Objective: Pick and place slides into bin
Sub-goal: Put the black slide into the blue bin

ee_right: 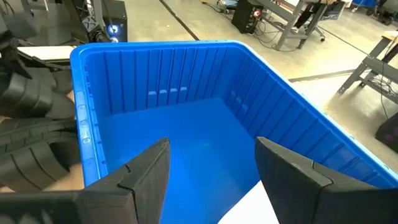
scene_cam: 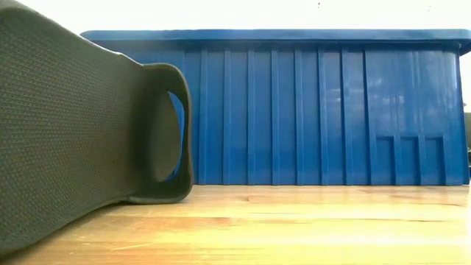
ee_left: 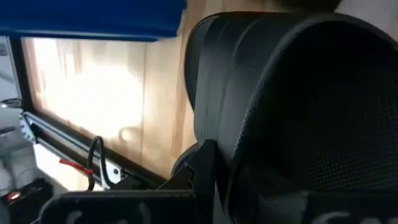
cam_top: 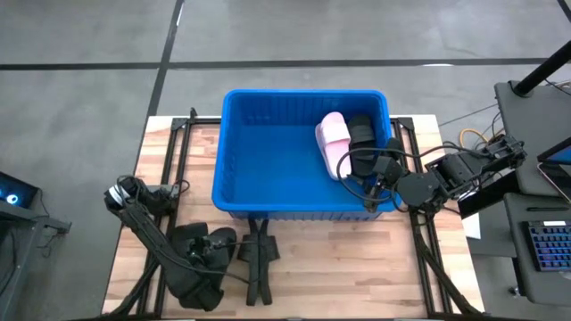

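At the table's near-left corner the left gripper (cam_top: pixel 203 252) sits low over a cluster of black slides (cam_top: pixel 198 254) lying on the wood in front of the bin's (cam_top: pixel 234 207) near wall. In the left wrist view the strap of a black slide (ee_left: pixel 292 106) fills the space right at the jaws, pressed up against the gripper body, but whether the shut fingers have hold of it I cannot tell. How many slides are in that cluster is hidden under the arm. From these jaws the bin lies just ahead and to the right, so the lift has to clear the thick blue rim. Inside the bin, against its right wall, lie a pale pink slide (cam_top: pixel 333 141) and a black one (cam_top: pixel 361 134) side by side, long axes running front to back. The right gripper (cam_top: pixel 375 183) hovers over the bin's near-right corner, jaws spread and holding nothing, the bare blue floor ahead of them. The left arm is plainly nearer the remaining slides; the right one would have to cross the bin.
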Robot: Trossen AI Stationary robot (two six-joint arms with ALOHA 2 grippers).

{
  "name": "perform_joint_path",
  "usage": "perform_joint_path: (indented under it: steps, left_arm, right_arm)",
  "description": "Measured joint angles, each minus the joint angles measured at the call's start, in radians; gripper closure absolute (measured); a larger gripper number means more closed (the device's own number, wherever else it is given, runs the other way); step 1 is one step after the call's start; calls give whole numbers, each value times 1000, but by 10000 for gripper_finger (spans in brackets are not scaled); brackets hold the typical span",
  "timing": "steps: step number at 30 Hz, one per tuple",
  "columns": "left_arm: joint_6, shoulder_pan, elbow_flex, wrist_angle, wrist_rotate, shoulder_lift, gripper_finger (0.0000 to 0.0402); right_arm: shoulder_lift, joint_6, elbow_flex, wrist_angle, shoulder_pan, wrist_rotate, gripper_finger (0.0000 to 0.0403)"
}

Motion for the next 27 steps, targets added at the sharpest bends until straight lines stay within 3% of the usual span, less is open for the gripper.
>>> perform_joint_path:
  steps: [16, 20, 24, 27]
  left_arm:
    - [-19, 0, 62, 1, 7, -156, 389]
    - [-87, 0, 55, -1, 6, -221, 397]
    - [-183, 0, 65, 1, -59, -278, 399]
    - [-200, 0, 94, 10, -162, -304, 399]
  right_arm:
    - [0, -2, 0, -1, 0, 0, 179]
    - [0, 1, 0, -1, 0, 0, 179]
    - [0, 1, 0, 0, 0, 0, 179]
    - [0, 1, 0, -1, 0, 0, 179]
